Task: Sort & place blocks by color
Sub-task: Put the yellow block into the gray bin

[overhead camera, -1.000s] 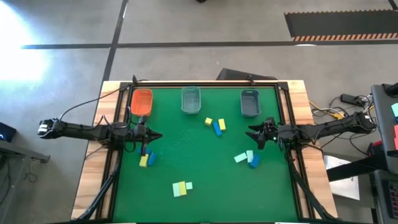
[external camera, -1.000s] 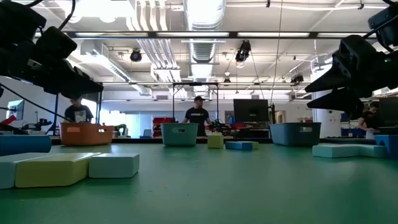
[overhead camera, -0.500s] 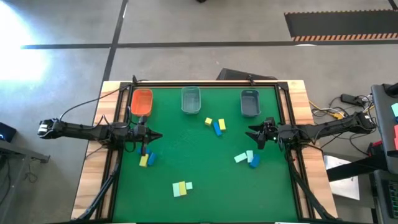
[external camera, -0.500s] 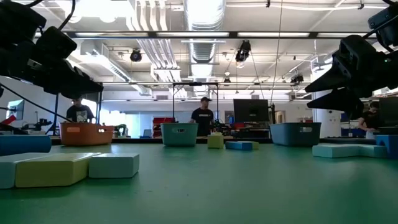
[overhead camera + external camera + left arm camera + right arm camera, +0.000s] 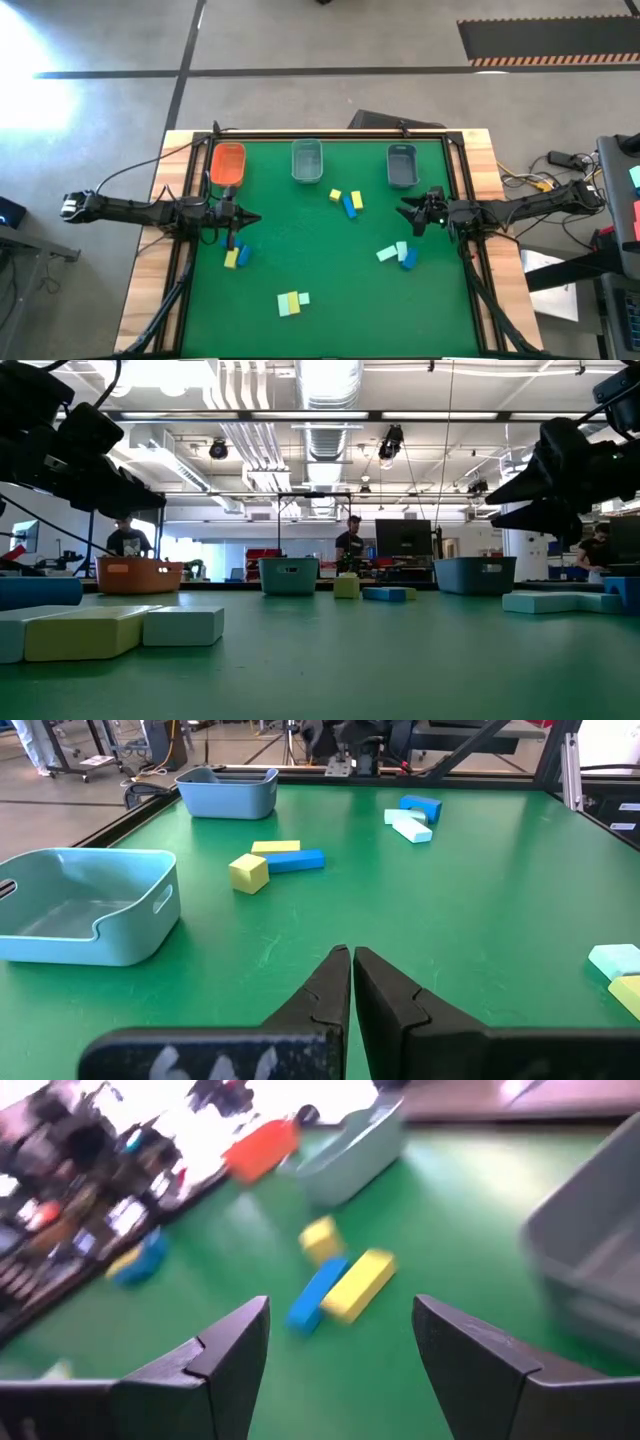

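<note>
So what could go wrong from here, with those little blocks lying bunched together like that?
Two things, I'd guess. The open right tool faces a yellow block lying against a blue block; closing on one could nudge or catch the other. And the bins sit side by side at the far edge, so a slightly off drop might land a block in the wrong one. The left tool is shut, holding nothing.

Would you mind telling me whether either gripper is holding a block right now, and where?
Nothing is held: the left gripper has its fingers shut on nothing, and the right gripper is open and empty.
</note>
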Controlling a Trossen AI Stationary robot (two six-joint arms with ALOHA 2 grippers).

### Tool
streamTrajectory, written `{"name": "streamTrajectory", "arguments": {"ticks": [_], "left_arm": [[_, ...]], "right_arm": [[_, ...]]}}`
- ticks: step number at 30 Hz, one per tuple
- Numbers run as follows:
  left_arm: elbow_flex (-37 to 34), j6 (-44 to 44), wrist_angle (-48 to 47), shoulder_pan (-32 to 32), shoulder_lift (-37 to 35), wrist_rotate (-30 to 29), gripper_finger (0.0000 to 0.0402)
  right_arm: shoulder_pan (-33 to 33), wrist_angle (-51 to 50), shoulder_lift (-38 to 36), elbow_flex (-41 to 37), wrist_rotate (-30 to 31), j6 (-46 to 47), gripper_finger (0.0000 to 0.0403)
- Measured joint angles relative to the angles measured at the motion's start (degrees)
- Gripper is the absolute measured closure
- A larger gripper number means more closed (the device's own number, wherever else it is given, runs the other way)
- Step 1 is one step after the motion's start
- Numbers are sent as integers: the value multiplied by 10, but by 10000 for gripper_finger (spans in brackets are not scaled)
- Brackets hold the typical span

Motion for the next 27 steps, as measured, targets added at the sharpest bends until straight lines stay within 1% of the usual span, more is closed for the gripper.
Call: {"name": "streamTrajectory", "arguments": {"ticks": [2, 3, 4, 6, 7, 9, 12, 14, 17, 22, 25, 27], "left_arm": [[0, -2, 45, 1, 0, -37, 400], [0, -16, 68, 1, 0, -43, 400], [0, -53, 95, 1, 1, -43, 400], [0, -164, 157, 0, 4, -42, 400], [0, -197, 185, 0, 5, -43, 400], [0, -224, 244, 0, 8, -46, 400], [0, -226, 317, 0, 9, -45, 400], [0, -226, 348, 0, 9, -45, 400], [0, -220, 364, 0, 9, -45, 400], [0, -165, 376, 0, 15, -47, 400], [0, -142, 445, 0, 30, -46, 400], [0, -132, 503, -1, 43, -28, 400]], "right_arm": [[0, 0, 0, 0, 23, -1, 167], [0, 0, 0, 0, 29, -1, 167], [0, 3, 0, 0, 33, -1, 167], [0, 10, 0, 0, 30, -1, 167], [0, 11, 0, 0, 26, -1, 167], [0, 10, 0, 0, 21, -1, 167], [0, 11, 0, 0, 17, -1, 167], [0, 16, 0, 0, 17, -1, 167], [0, 15, 0, 0, 17, -1, 167], [0, 26, 0, 0, 26, -1, 167], [0, 50, 0, 0, 27, -1, 167], [0, 95, 0, 0, 31, -1, 167]]}}
